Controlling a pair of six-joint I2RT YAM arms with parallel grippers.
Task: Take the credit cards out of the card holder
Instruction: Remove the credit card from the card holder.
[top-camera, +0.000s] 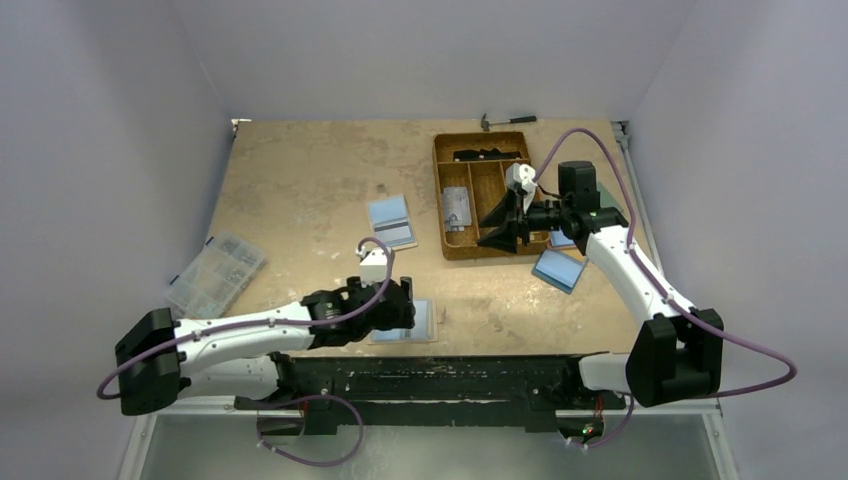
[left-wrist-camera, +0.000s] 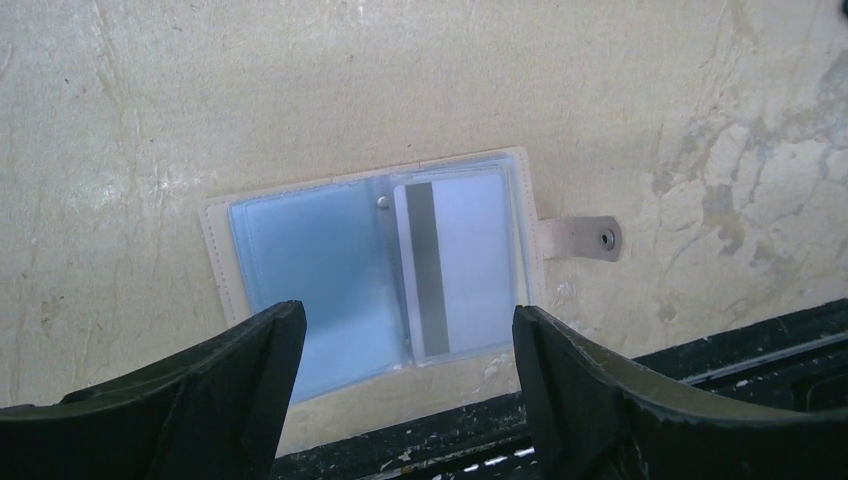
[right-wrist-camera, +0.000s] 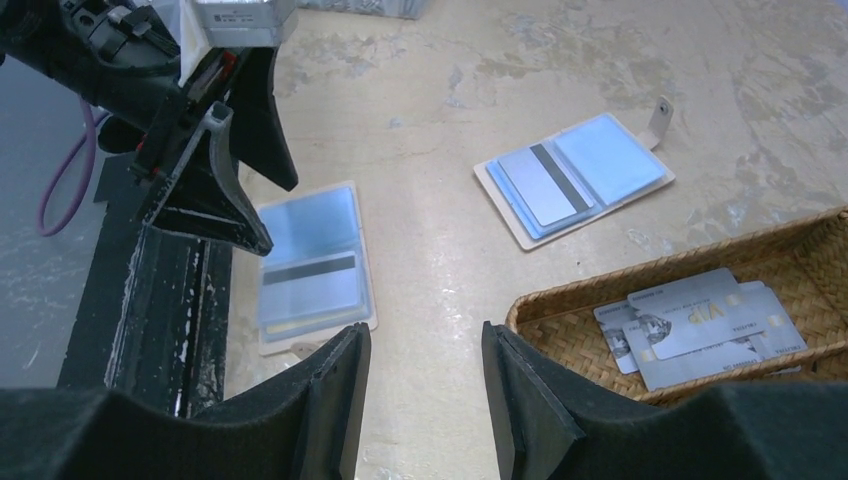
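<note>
The near card holder (left-wrist-camera: 320, 260) lies open and flat on the table (left-wrist-camera: 600, 100), close to the black rail (left-wrist-camera: 700, 350) at the table's near edge. Its strap (left-wrist-camera: 585, 238) sticks out to one side. A striped card (left-wrist-camera: 450, 265) sits in one clear sleeve; the other sleeve shows only pale blue.

The left end effector (left-wrist-camera: 405, 320) hangs right over this holder with its fingers (left-wrist-camera: 230, 370) spread wide and nothing between them. In the wrist view they frame the holder's near edge. Neither fingertip touches it.

The right end effector (right-wrist-camera: 420, 350) is well apart from that holder, above the woven tray (right-wrist-camera: 560, 300). Its fingers stand parted with nothing between them. Silver cards (right-wrist-camera: 700, 325) lie loose in the tray compartment just beside it.

A second card holder (right-wrist-camera: 620, 160) lies open between the tray and the left arm, with a grey card (right-wrist-camera: 545, 185) resting on one half. A third card holder (top-camera: 558, 268) lies by the right forearm.

A clear organiser box (top-camera: 215, 272) sits at the table's left edge, and a hammer (top-camera: 507, 121) lies at the far edge. Nothing lies between the left end effector and the near card holder.
</note>
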